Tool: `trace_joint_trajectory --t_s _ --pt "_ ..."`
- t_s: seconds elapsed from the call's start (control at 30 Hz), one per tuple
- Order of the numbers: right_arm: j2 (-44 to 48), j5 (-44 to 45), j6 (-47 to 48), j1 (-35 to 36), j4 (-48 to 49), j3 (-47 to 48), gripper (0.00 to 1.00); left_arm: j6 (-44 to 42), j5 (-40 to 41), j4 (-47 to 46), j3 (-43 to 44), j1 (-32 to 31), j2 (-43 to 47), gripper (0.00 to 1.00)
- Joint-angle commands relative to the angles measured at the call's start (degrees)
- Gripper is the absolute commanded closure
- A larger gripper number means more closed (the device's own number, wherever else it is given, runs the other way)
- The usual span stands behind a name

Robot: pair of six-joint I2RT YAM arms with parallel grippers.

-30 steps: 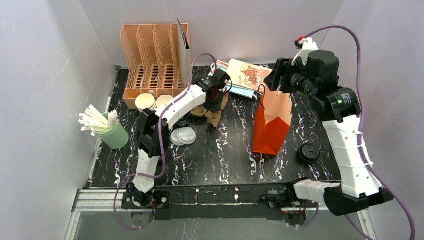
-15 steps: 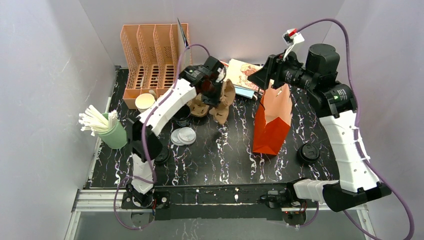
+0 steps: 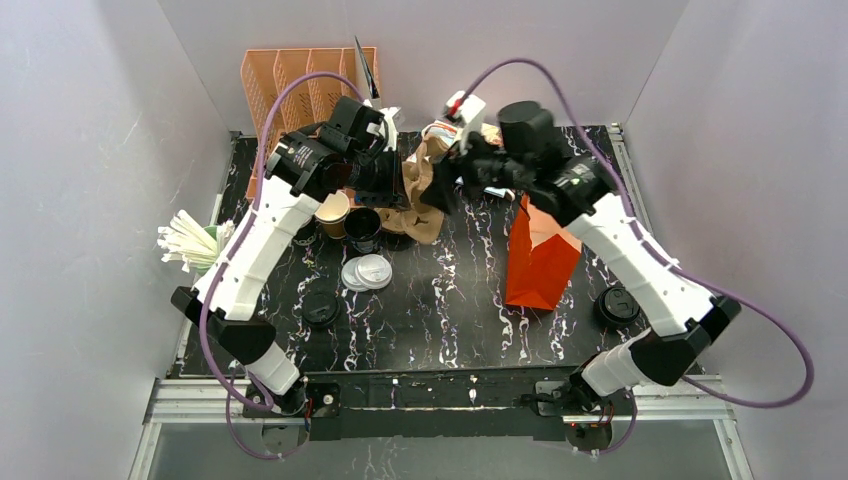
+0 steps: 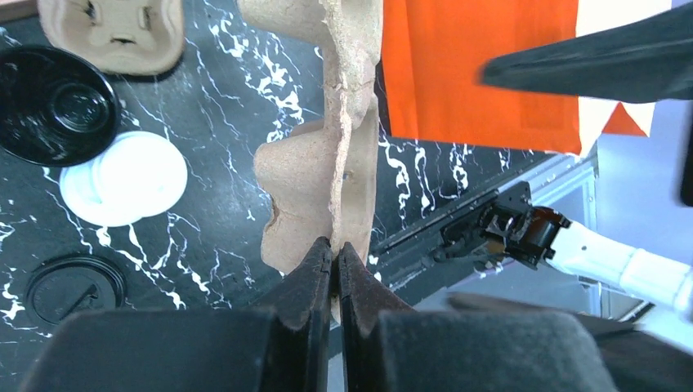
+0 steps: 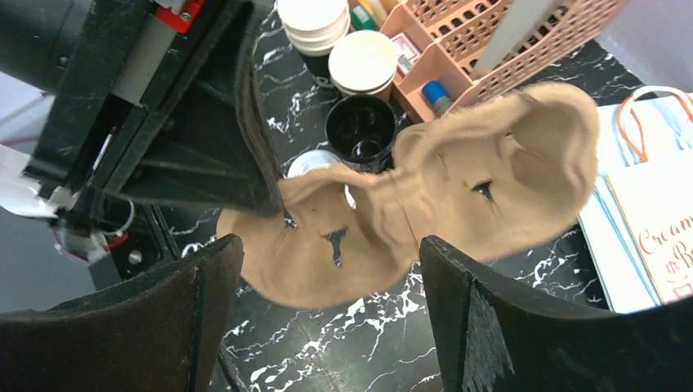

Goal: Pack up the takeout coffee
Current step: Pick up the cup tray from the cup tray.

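Pinching the rim of a brown cardboard cup carrier (image 4: 327,180), the left gripper (image 4: 335,247) has its 2 fingers pressed together on the thin edge, and the carrier hangs clear of the table (image 3: 450,310). In the top view the same gripper (image 3: 395,187) holds the carrier (image 3: 425,195) out to its right, toward the right gripper (image 3: 450,180).

The right gripper (image 5: 327,245) has its 2 fingers spread wide apart. Its own camera shows the carrier (image 5: 490,163) just past the fingertips, between the 2 of them; whether either finger touches it cannot be told.

The brown paper cup (image 3: 333,212) stands upright on the table below the left gripper and slightly to its left in the top view, with no lid on it and its white inside showing. A black cup (image 3: 362,228) stands just beside it, on the side nearer the carrier. From the right gripper the paper cup (image 5: 362,64) lies beyond the carrier, with the black cup (image 5: 359,126) nearer, and an orange rack (image 5: 490,41) to the right of both.

An orange bag (image 3: 540,265) stands upright under the right arm, to the right of the right gripper and nearer the front. 2 white lids (image 3: 367,272) lie overlapping on the table under the left gripper, and a black lid (image 3: 321,308) lies near them
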State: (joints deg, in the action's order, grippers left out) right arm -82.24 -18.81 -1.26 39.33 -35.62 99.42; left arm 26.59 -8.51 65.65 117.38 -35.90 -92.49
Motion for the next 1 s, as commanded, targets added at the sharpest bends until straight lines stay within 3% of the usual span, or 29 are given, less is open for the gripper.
trace_joint_trajectory --t_s 0.0,0.27,0.43,0.63,0.97 --pt "-1.82 8.73 7.75 6.46 -0.45 3.35 0.11 0.58 -4.99 0.01 -2.05 0.07 4.02 1.00" --pt "-1.34 12.55 10.49 7.56 0.46 1.37 0.03 1.54 -7.82 -1.83 -1.26 0.05 4.59 1.00" --pt "0.13 15.08 12.68 7.53 0.22 -0.52 0.02 1.11 -7.53 0.17 0.09 0.05 4.25 1.00" --pt "2.23 11.30 18.20 7.56 0.24 -4.12 0.13 -0.06 -11.31 -0.33 0.41 0.04 4.84 1.00" --pt "1.94 9.16 20.07 7.59 -0.90 -3.32 0.17 -0.70 -16.75 -1.60 2.17 0.07 5.02 1.00"
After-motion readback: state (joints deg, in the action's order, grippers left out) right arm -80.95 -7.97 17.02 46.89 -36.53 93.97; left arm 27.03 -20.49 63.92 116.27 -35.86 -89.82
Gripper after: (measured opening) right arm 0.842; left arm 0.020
